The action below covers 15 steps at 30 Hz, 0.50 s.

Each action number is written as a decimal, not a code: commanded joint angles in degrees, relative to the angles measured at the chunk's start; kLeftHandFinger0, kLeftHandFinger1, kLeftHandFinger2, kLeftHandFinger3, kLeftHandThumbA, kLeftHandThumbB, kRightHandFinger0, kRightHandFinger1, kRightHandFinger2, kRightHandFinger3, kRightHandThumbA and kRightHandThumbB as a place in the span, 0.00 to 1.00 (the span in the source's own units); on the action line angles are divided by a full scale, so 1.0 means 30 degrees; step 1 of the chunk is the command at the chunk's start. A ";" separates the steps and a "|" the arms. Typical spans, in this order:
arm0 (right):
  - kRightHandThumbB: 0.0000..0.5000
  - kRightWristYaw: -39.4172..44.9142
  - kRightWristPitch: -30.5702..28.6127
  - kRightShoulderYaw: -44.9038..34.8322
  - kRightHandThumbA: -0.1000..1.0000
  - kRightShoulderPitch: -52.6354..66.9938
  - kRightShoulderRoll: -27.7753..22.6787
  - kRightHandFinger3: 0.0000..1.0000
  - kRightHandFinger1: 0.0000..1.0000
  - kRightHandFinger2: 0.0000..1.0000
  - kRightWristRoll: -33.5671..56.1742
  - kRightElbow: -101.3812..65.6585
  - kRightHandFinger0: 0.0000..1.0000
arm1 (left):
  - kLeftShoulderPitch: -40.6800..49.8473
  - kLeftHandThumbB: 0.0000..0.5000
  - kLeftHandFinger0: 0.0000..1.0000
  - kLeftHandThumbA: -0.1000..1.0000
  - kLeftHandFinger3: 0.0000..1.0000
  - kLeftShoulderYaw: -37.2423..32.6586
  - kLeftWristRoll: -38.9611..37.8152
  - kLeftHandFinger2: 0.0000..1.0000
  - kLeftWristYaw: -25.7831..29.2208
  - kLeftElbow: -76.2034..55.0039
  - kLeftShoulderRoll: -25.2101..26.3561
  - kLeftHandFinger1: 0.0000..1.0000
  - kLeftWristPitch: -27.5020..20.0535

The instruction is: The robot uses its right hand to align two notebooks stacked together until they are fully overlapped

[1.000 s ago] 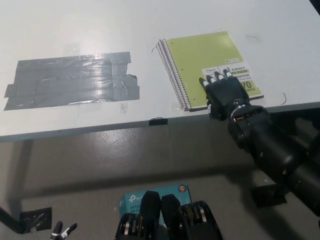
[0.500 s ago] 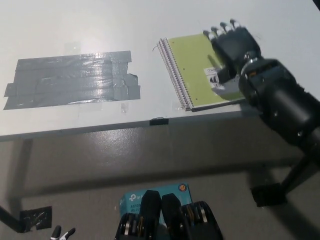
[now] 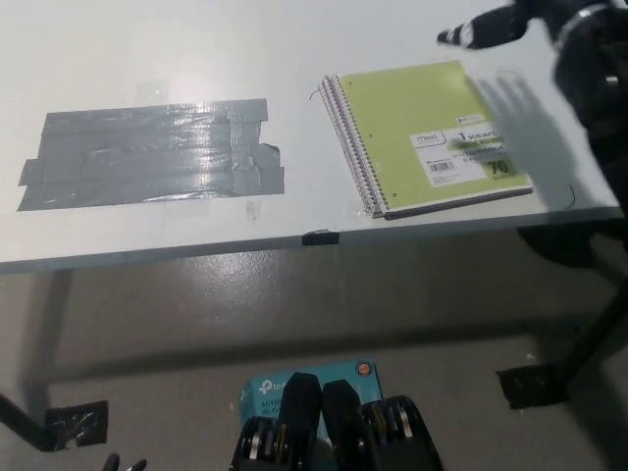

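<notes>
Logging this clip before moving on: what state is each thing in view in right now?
Notebooks: stacked flat near the table's front edge, green cover up, closed, edges nearly matched.
Right hand: blurred, lifted above the table beyond the notebooks, touching nothing; open or shut unclear.
Left hand: only fingertips in view.
Grey tape patch: stuck flat on the table.

The robot's black right hand (image 3: 496, 25) is raised at the upper right of the head view, blurred, its pale-tipped fingers (image 3: 453, 37) pointing toward picture left and holding nothing. The black right arm (image 3: 599, 83) runs down the right edge behind it. Only dark tips of the left hand (image 3: 120, 463) show at the bottom edge, lower left.
</notes>
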 commanded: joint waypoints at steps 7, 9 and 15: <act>0.53 0.0914 0.3478 -1.0319 1.00 1.2670 -0.1201 1.00 1.00 1.00 0.7230 -1.5390 1.00 | -0.0112 1.00 0.30 1.00 1.00 0.0056 -0.0252 0.44 -0.0586 -0.0165 0.0293 0.40 -0.0822; 0.47 -0.0584 0.2375 -1.1547 1.00 1.6306 0.0541 1.00 1.00 1.00 0.8530 -1.5883 1.00 | -0.0124 1.00 0.31 1.00 1.00 0.0084 -0.0391 0.43 -0.0597 -0.0206 0.0210 0.39 -0.0687; 0.24 -0.2467 -0.0677 -1.0289 1.00 2.2117 0.3058 1.00 1.00 1.00 0.7648 -1.3283 1.00 | -0.0333 1.00 0.23 1.00 1.00 0.0068 -0.0207 0.50 -0.0339 -0.0538 0.0212 0.40 -0.0176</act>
